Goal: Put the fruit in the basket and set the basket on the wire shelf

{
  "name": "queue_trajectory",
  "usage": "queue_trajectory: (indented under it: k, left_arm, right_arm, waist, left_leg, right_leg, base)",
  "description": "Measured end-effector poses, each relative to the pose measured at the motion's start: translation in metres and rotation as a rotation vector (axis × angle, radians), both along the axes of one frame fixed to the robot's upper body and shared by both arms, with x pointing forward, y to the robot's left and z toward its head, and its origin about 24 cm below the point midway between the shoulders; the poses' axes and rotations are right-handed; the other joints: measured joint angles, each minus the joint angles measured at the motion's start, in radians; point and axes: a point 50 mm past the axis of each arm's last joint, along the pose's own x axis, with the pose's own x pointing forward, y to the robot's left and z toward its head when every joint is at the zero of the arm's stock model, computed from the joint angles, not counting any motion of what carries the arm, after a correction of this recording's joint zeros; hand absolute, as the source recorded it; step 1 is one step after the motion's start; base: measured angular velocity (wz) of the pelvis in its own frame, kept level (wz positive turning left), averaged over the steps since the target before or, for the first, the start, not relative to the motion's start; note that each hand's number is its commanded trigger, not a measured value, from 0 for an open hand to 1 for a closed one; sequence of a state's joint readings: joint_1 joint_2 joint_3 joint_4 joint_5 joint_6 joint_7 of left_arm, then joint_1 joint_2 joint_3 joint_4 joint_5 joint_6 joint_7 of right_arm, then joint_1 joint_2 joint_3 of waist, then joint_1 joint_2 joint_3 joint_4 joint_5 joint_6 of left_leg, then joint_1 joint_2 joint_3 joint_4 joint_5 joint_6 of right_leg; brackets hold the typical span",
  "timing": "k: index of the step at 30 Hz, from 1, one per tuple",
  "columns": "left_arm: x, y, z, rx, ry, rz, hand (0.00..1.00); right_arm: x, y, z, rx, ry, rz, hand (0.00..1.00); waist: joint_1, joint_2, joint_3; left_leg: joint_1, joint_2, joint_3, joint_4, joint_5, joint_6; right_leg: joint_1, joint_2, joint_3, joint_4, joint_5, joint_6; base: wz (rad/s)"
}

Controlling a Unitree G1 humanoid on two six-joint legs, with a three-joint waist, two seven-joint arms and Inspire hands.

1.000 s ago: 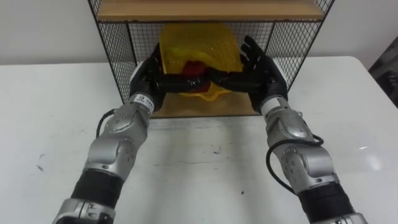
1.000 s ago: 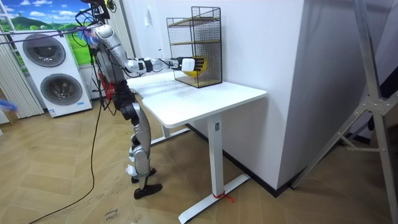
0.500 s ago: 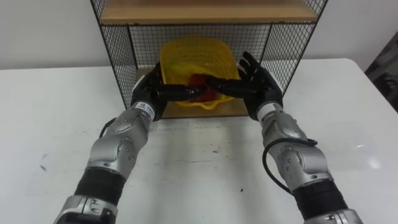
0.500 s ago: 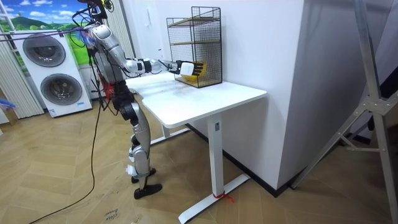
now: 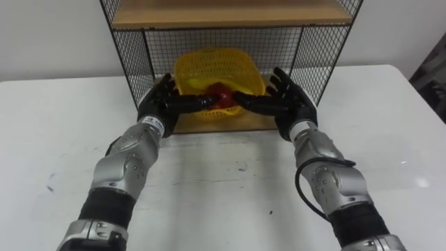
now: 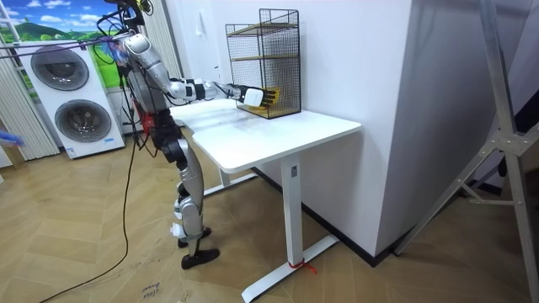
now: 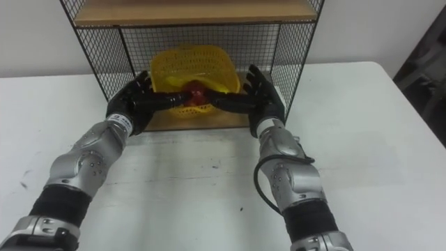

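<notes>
Basket point(image 5: 218, 70): yellow plastic, rounded outline, with lattice walls pierced by many small openings and a thicker plain rim. Its open side faces up and toward the head camera, so the inner wall is visible. A red fruit point(image 5: 224, 94) lies inside, close to the front rim, partly covered by dark fingers.

Location: the basket is in the lower compartment of the wire shelf point(image 5: 136, 52), midway between the two mesh side walls. It is on the lower wooden board point(image 5: 209, 125) and under the upper wooden board point(image 5: 230, 14). Whether its whole base rests flat on the lower board cannot be told. The shelf is black wire mesh and stands at the far edge of the white table point(image 5: 223, 188).

Left hand point(image 5: 159, 104): placed at the shelf's open front, left of the basket. Its fingers point(image 5: 188, 102) are straight and spread apart, and the longest reach inward across the basket's front rim.

Right hand point(image 5: 289, 104): placed at the shelf's front, right of the basket, mirroring the left. Its fingers are straight and spread, with the tips reaching inward toward the fruit. Neither hand is curled round the rim. Contact with the rim cannot be confirmed.

Room view: the robot stands upright at the table's edge on the room view's left, with both arms stretched level toward the shelf. Two washing machines point(image 6: 72, 101) stand behind it.
</notes>
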State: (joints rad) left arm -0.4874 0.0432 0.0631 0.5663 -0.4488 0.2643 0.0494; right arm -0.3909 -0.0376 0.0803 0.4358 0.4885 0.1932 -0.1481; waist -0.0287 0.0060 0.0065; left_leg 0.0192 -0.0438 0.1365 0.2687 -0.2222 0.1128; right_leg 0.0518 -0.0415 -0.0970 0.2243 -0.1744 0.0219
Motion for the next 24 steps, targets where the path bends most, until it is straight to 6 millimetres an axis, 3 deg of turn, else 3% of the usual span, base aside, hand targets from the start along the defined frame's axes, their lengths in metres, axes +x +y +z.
queue_trajectory:
  k: [5, 24]
  left_arm:
    - [-0.0002, 0.0044, -0.0013, -0.025, 0.009, 0.016, 0.0]
    - [-0.001, 0.0077, -0.0046, -0.039, 0.026, 0.025, 0.0]
  right_arm:
    - [0.0005, -0.0068, -0.0001, -0.001, -0.004, -0.009, 0.0]
    - [0.0003, -0.0102, -0.0004, 0.01, -0.003, -0.002, 0.0]
  waist:
    - [0.002, 0.014, -0.0038]
    - [0.0, 0.013, -0.0035]
  left_leg:
    - [0.011, -0.001, -0.002, 0.0, 0.0, -0.001]
    - [0.019, 0.0, 0.001, -0.013, 0.002, -0.002]
  right_leg:
    - [0.006, -0.001, -0.004, -0.005, 0.0, 0.0]
    - [0.014, 0.007, -0.002, -0.002, 0.001, -0.001]
  base:
    - [0.01]
    - [0.0]
